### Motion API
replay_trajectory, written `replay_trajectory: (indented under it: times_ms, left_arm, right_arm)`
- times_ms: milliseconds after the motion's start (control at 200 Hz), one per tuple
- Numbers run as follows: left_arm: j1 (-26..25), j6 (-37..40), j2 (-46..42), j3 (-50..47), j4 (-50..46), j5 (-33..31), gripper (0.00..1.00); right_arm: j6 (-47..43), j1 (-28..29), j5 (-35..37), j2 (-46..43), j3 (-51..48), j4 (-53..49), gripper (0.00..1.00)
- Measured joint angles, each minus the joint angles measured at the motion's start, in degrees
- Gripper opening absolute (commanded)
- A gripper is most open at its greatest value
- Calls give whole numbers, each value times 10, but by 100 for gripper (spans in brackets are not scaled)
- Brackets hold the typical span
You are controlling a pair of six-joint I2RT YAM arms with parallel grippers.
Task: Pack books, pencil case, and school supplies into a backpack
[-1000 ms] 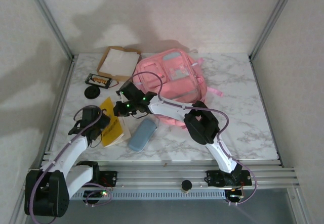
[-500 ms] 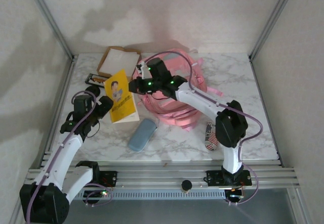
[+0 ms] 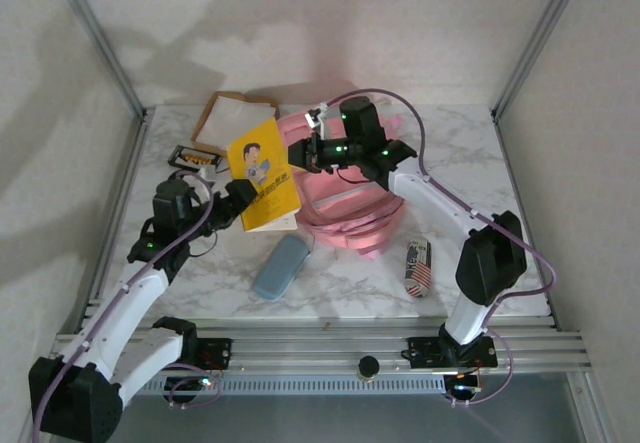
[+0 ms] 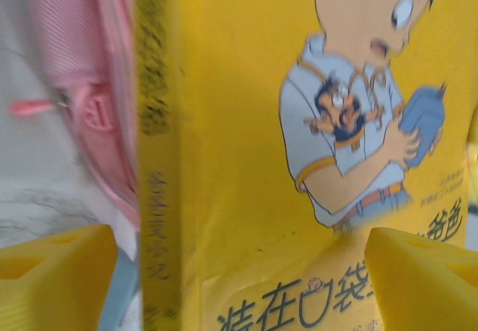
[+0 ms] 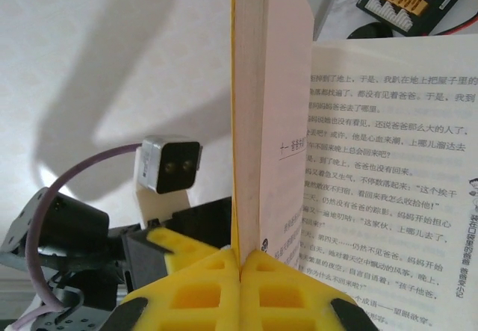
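since a second ago the large yellow book (image 3: 265, 173) has come up off the table (image 3: 530, 183) and both arms have swung toward the back. backpack (image 3: 350, 213) lies slumped mid-table, its mouth hard to read from above. book hangs tilted in the air by the backpack's left edge. right gripper (image 3: 303, 153) is pressed together on the front cover and some pages (others fan loose beside it). left gripper (image 3: 238, 195) sits at the book's lower corner, jaws spread, not clamping. step: loading a book, i'd say. next: find the opening, steer the book in, keep pages from splaying. pencil case (image 3: 281, 266) waits on the table, near side.
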Motion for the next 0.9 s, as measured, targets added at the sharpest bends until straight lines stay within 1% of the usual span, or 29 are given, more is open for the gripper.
replay_trajectory:
  times_ms: [100, 210, 310, 381, 456, 481, 516, 546, 621, 651, 696, 736, 791, 826, 856, 901]
  left_arm:
    - [-30, -3, 13, 14, 10, 6, 71]
    - [-45, -12, 19, 18, 25, 6, 57]
    - [-62, -20, 22, 19, 38, 6, 42]
    - [-72, -21, 23, 22, 41, 5, 34]
    - [-79, -26, 26, 29, 44, 3, 20]
    - [-81, -28, 28, 31, 45, 3, 17]
    - [-83, -28, 31, 34, 45, 1, 12]
    - [-86, -30, 35, 37, 47, -2, 9]
    - [-93, -34, 45, 40, 51, -3, 3]
    - [-97, -36, 49, 40, 56, -4, 0]
    - [-106, -39, 55, 42, 64, -2, 0]
    - [-114, -42, 60, 44, 70, 0, 0]
    - [-123, -48, 67, 48, 82, 2, 0]
    - [-129, -53, 71, 49, 94, 4, 0]
    - [-134, -58, 75, 50, 104, 4, 0]
    - [-140, -65, 82, 53, 122, 5, 0]
  right_arm:
    - [8, -10, -15, -7, -11, 7, 0]
    - [10, -25, -24, -13, -25, 15, 0]
    - [6, -42, -26, -14, -34, 13, 0]
    - [3, -50, -26, -15, -45, 12, 0]
    - [-4, -57, -25, -15, -52, 3, 0]
    - [-8, -58, -24, -15, -53, 0, 2]
    - [-12, -60, -24, -15, -54, -2, 7]
    - [-15, -61, -22, -15, -56, -1, 14]
    - [-25, -67, -20, -19, -64, 1, 41]
    - [-27, -69, -20, -21, -69, -1, 48]
    - [-32, -71, -19, -23, -77, -3, 55]
    - [-30, -75, -19, -29, -89, -3, 64]
    - [-36, -80, -24, -41, -110, -1, 83]
    - [-33, -84, -26, -52, -125, 0, 93]
    - [-31, -88, -26, -61, -138, 0, 98]
    - [-27, -93, -31, -73, -155, 0, 99]
